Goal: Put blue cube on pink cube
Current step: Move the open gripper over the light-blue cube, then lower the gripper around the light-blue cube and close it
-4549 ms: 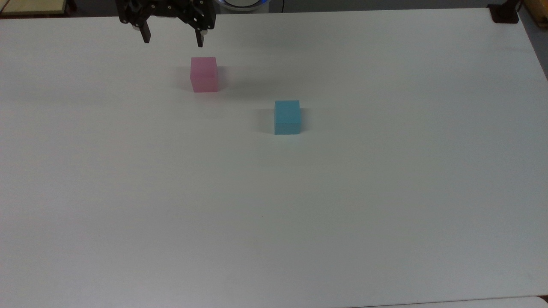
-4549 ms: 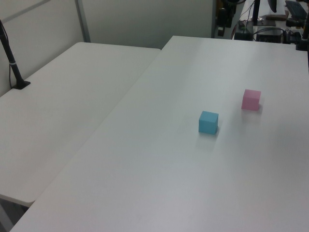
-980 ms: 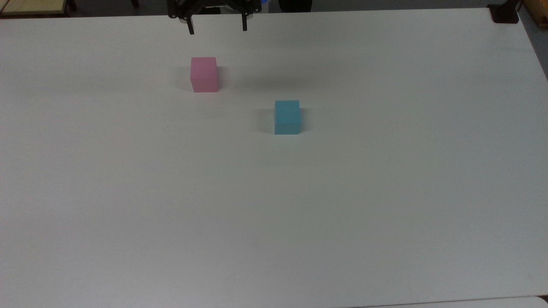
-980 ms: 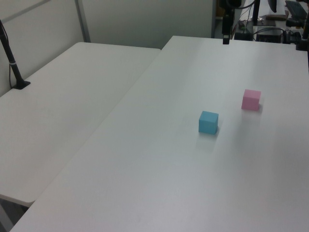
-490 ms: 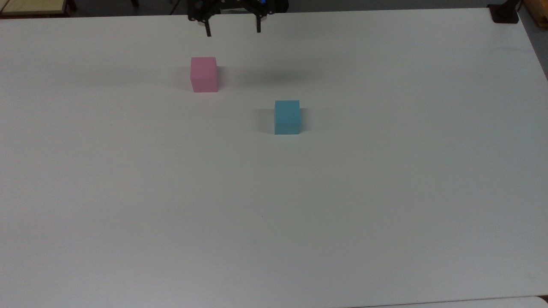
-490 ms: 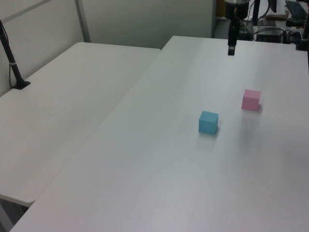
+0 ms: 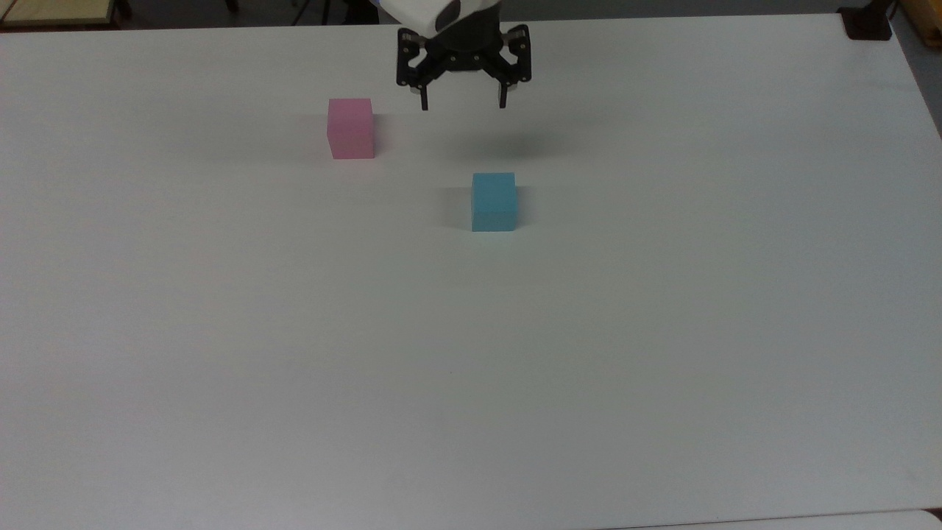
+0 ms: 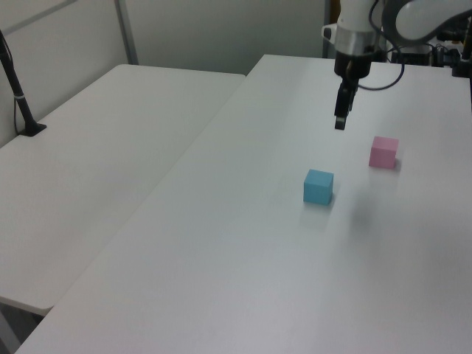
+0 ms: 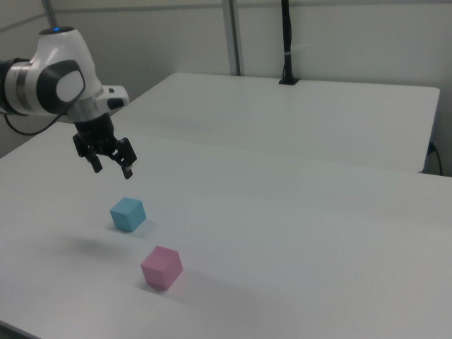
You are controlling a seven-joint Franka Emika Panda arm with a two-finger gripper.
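Note:
The blue cube [image 7: 493,201] [image 8: 318,186] [image 9: 128,214] rests on the white table [image 7: 471,368]. The pink cube [image 7: 351,128] [image 8: 383,152] [image 9: 162,267] sits apart from it, toward the top view's upper left. My gripper [image 7: 464,104] [image 8: 340,123] [image 9: 112,169] hangs in the air, open and holding nothing. In the top view it is above the blue cube and right of the pink cube. Its fingers [image 7: 424,101] point down at the table.
A second white table [image 8: 96,169] [image 9: 311,113] adjoins this one. A black post [image 8: 18,96] [image 9: 287,42] stands on its far side. A dark clamp [image 7: 867,22] sits at the top view's upper right corner. Cables and equipment [image 8: 435,44] lie behind the arm.
The gripper has moved from the table's far edge toward the blue cube, shifting to the top view's right and lower. It stays open. Neither cube has moved.

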